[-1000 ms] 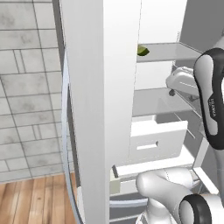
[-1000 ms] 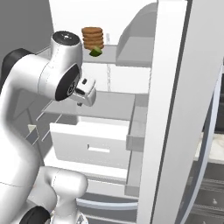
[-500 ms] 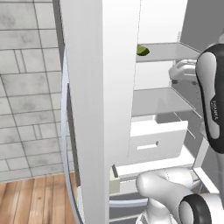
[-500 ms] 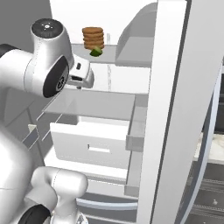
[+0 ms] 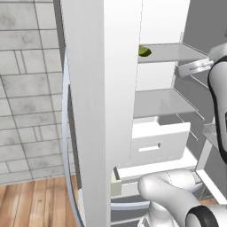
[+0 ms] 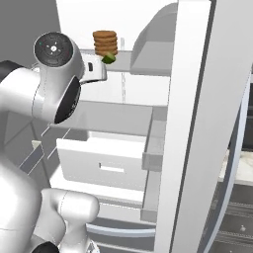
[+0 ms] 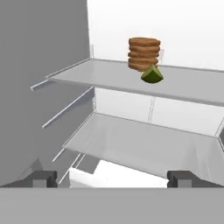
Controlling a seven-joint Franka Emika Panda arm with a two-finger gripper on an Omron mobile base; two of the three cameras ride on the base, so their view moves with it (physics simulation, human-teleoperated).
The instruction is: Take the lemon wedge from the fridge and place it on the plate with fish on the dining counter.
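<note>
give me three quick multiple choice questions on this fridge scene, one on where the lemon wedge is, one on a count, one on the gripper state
1. Where is the lemon wedge?
A. upper shelf, in front of the brown discs
B. in the drawer
C. between the fingertips

2. How many stacks of brown discs stand on that shelf?
A. one
B. two
C. three

3. The gripper is:
A. shut on the wedge
B. open and empty
C. shut on nothing

Answers: 1 A, the wedge sits at the stack's foot. 2 A, a single stack shows. 3 B, the fingertips stand wide apart, short of the wedge.
</note>
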